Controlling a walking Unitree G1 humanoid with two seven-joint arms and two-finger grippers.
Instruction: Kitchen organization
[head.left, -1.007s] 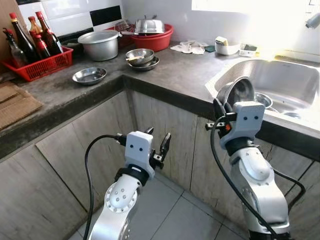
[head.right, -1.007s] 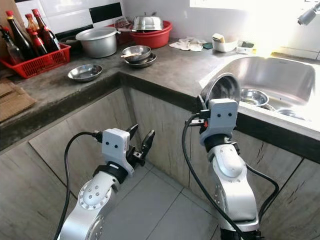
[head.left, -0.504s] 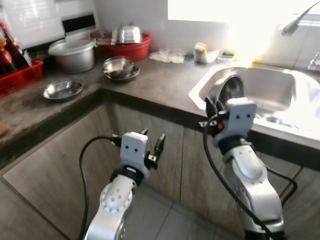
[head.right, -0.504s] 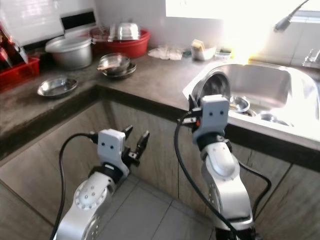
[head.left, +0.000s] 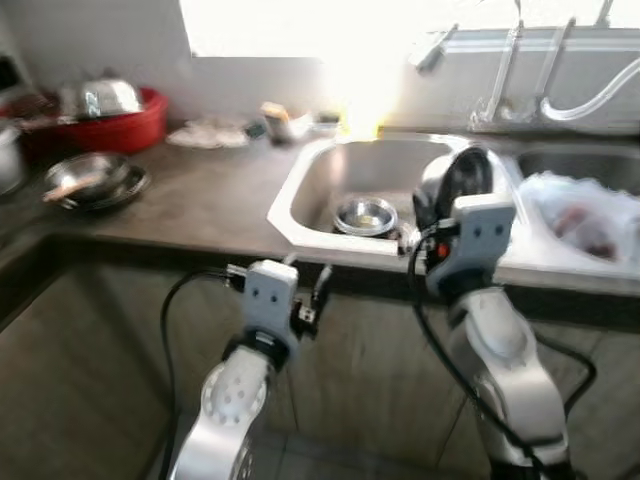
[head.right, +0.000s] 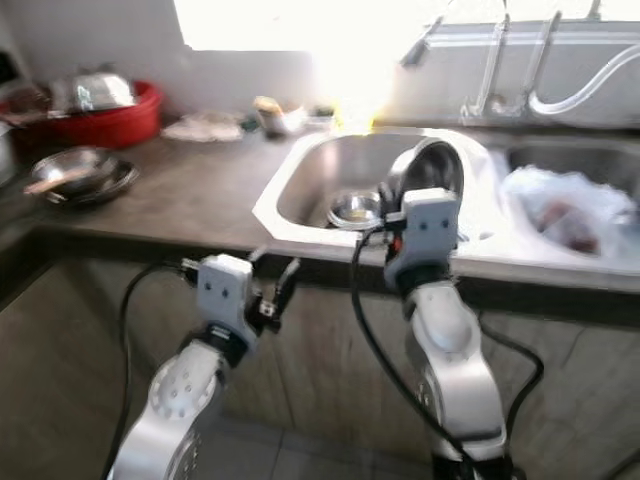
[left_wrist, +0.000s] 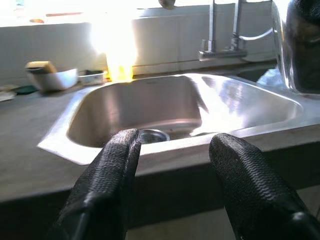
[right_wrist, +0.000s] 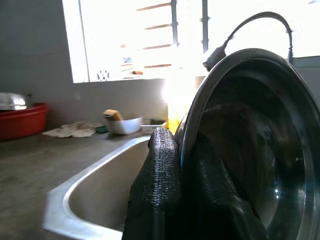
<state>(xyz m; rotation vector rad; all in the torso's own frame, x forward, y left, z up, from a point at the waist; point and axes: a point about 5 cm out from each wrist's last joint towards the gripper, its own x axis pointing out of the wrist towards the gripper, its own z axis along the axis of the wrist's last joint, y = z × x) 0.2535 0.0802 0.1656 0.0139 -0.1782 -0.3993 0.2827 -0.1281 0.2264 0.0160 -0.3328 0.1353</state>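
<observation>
I have a steel bowl (right_wrist: 250, 150) pinched in my right gripper (head.left: 440, 205) at the sink (head.left: 330, 180), not yet set down, my left gripper (head.left: 305, 285) open and empty, and dishes (head.left: 85, 180) left on the counter (head.left: 200, 205)

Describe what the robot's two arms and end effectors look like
Both arms are silver metal with rounded joints, one showing a ring of small holes. Each wrist carries a pale grey box with two dark dots. A black cable loops along each arm. The left end effector and right end effector have long black textured fingers.
</observation>
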